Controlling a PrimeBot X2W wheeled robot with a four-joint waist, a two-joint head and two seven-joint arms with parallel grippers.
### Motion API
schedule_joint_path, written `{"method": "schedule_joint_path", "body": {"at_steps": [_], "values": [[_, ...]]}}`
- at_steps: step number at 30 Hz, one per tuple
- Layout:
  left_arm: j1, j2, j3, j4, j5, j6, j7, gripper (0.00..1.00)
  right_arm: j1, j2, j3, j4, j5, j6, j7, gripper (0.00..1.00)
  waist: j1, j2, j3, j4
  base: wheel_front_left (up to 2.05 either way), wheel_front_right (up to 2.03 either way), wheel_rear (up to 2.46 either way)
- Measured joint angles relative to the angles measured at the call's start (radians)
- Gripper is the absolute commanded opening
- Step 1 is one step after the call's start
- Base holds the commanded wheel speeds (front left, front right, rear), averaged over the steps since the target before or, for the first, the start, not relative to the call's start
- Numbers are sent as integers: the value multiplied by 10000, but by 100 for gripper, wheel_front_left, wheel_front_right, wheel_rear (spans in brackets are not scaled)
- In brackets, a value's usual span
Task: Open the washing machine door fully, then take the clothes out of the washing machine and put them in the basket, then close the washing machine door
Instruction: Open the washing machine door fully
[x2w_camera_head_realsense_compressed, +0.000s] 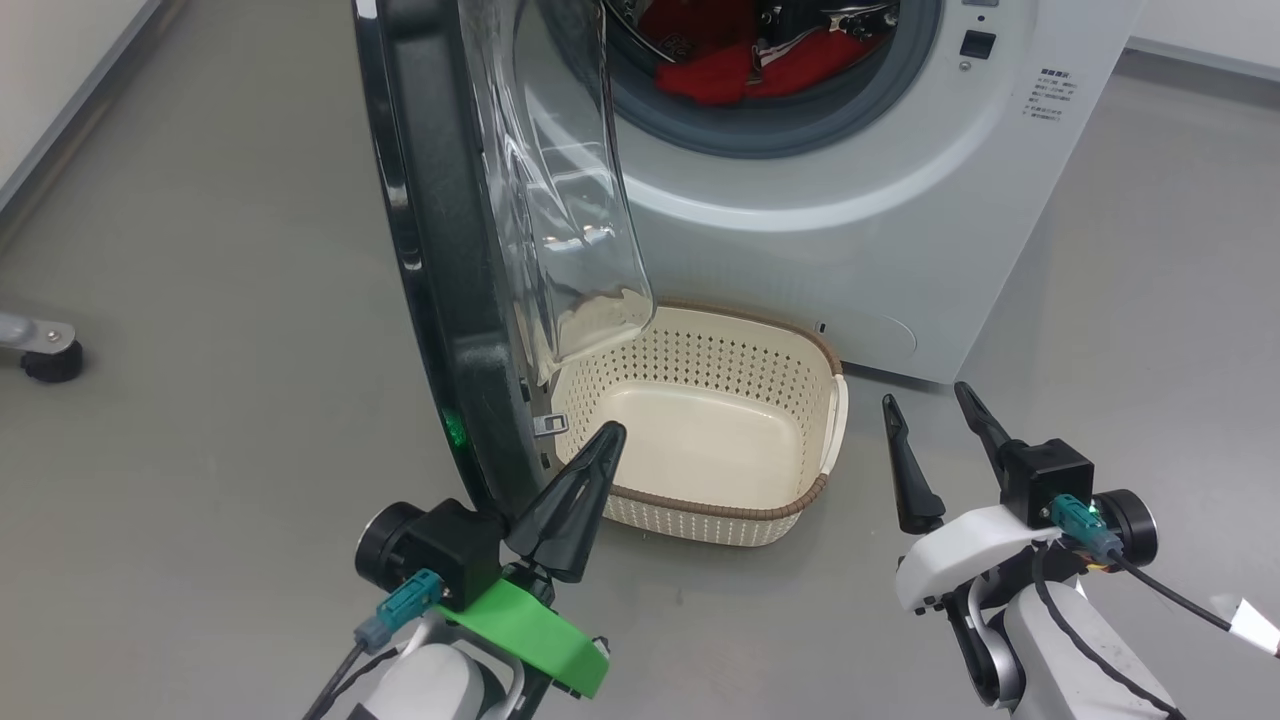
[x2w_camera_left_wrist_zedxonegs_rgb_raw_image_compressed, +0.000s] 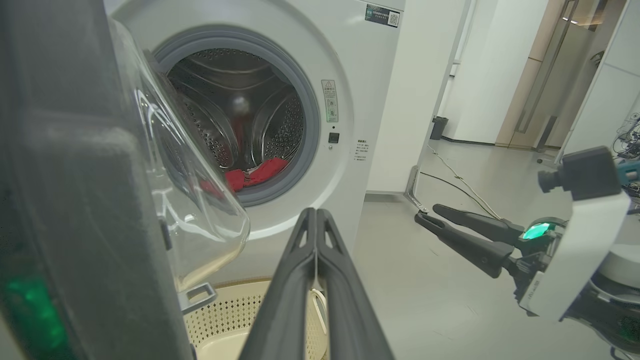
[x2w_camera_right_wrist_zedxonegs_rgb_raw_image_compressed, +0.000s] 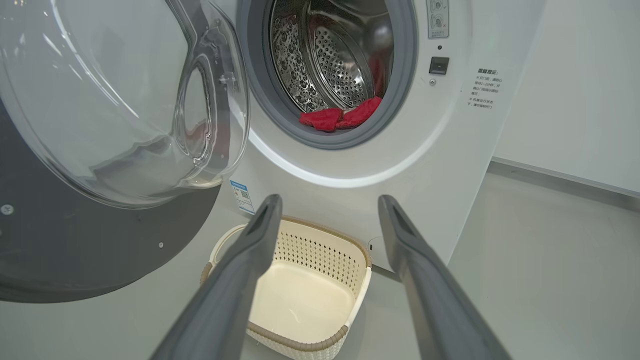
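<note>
Where door (x2w_camera_head_realsense_compressed: 440, 250) overlaps basket (x2w_camera_head_realsense_compressed: 700, 525) in head view, right wrist view shows sticker (x2w_camera_right_wrist_zedxonegs_rgb_raw_image_compressed: 242, 196).

Your head camera looks forward and down past the left gripper (x2w_camera_head_realsense_compressed: 612, 430) and right gripper (x2w_camera_head_realsense_compressed: 925, 394) at the washing machine (x2w_camera_head_realsense_compressed: 850, 230). From there the swung-out washing machine door (x2w_camera_head_realsense_compressed: 440, 250) is seen edge-on, with the basket (x2w_camera_head_realsense_compressed: 700, 522) on the floor just ahead. Your left wrist camera sits low and close against the door's inner face, aimed level into the drum (x2w_camera_left_wrist_zedxonegs_rgb_raw_image_compressed: 240, 100), with the right gripper off to its right. Your right wrist camera faces the machine's front from near, angled a little downward. All three share door, drum mouth and basket.
</note>
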Motion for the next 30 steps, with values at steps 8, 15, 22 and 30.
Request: {"method": "schedule_joint_path", "body": {"at_steps": [8,15,22,30], "values": [[-174,-6,744,796,-130,119,0,0,-1,38,-4,127,-13,173,0,100,0,0,143,-127,0,0,0],[-383,-46,1081,1384,-334,201,0,0,-12,46,-182,171,-13,173,0,100,0,0,235,-235,0,0,0],[-557,-115,1262,1724,-334,290,2,0,-7,12,-479,230,-13,171,0,100,0,0,257,-78,0,0,0],[-546,-270,1935,2169,-495,583,2,0,-7,90,-483,291,-10,276,0,100,0,0,157,273,0,0,0]]}}
